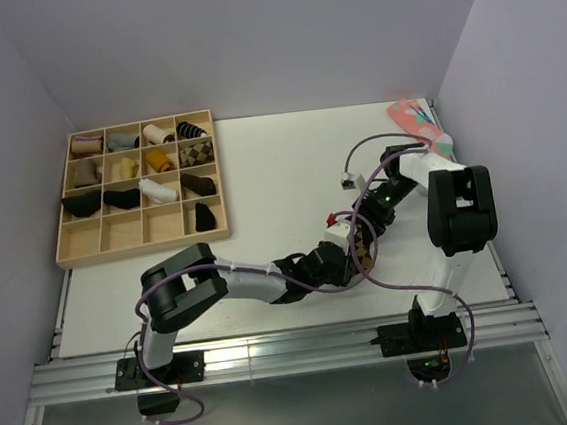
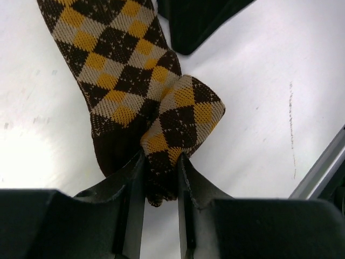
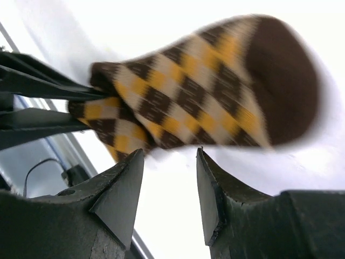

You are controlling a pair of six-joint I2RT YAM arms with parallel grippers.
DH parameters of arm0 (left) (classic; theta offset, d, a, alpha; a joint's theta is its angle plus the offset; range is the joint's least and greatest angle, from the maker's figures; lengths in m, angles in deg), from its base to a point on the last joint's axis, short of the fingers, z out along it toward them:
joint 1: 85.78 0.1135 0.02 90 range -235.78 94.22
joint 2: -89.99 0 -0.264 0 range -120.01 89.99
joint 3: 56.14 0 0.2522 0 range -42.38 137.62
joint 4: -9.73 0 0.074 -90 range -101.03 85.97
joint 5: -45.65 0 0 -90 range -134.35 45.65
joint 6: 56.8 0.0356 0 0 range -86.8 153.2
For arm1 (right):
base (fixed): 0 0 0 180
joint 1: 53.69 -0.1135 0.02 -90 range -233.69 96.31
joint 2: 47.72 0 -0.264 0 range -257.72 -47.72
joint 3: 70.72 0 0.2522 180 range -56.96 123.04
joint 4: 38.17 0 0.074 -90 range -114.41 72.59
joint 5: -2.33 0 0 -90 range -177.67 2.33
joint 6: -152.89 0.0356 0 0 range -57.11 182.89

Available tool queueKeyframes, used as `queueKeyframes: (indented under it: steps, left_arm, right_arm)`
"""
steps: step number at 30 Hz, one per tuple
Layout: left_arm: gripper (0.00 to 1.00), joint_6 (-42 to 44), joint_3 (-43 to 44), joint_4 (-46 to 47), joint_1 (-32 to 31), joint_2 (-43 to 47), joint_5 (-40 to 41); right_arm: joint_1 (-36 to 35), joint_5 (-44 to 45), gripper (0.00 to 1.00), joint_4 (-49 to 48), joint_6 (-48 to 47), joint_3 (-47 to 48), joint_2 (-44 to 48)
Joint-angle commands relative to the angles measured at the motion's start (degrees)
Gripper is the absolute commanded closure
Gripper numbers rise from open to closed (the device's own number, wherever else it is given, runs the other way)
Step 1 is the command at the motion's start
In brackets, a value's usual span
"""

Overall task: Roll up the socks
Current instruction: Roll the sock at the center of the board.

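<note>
The dark brown sock (image 2: 116, 70) with the orange-tan argyle pattern lies on the white table, its near end folded over. My left gripper (image 2: 160, 159) is shut on that folded end. In the right wrist view the sock (image 3: 199, 86) lies just beyond my right gripper (image 3: 170, 154), which is open and empty, with the brown toe to the right. The left fingers (image 3: 38, 102) show there pinching the sock's left end. In the top view both grippers meet at the sock (image 1: 364, 250) at the near middle of the table, the left gripper (image 1: 344, 265) at its near end, the right gripper (image 1: 370, 226) at its far end.
A wooden compartment tray (image 1: 67, 255) with several rolled socks stands at the far left. A pink sock with teal patches (image 1: 419, 124) lies at the far right corner. A purple cable with a white plug (image 1: 348, 179) hangs over the table. Walls close in on both sides.
</note>
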Motion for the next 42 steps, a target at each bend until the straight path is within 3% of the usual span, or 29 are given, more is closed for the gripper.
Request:
queueKeyframes:
  steps: [1, 4, 9, 14, 22, 26, 34, 42]
  left_arm:
    - [1.0, -5.81, 0.21, -23.57, -1.48, -0.17, 2.56]
    - [1.0, -7.65, 3.63, -29.3, -2.89, -0.26, 4.67]
    - [1.0, -14.15, 10.15, -46.79, -4.65, -0.88, 6.52]
    - [1.0, -15.58, 13.14, -51.38, -5.35, -0.87, 2.32]
    - [1.0, -12.41, 13.59, -44.45, -1.76, -1.49, -14.64]
    - [1.0, -13.72, 10.42, -38.38, 2.28, -1.93, -26.84]
    - [1.0, -18.2, 6.82, -30.03, 7.91, -3.95, -39.61]
    - [1.0, -18.56, 9.71, -31.42, 11.34, -8.34, -45.24]
  right_arm:
    - [2.68, -2.73, 0.48, -3.99, 1.17, 0.45, 2.85]
    - [4.09, -3.52, 0.48, -4.44, 0.3, -0.61, 3.82]
    - [5.68, -3.88, 0.47, -5.4, -1.02, -1.67, 4.7]
    - [5.85, -5.98, 0.47, -1.64, -5.05, -0.61, 3.12]
    - [7.08, -8.79, 0.47, 3.99, -18.22, -3.77, 5.05]
    - [9.01, -11.26, 0.47, 10.83, -25.44, -3.07, 3.47]
    - [10.69, -12.49, 0.42, 17.79, -37.04, -3.42, 4.17]
    - [8.49, -8.8, 0.4, 11.83, -32.76, -4.74, 8.12]
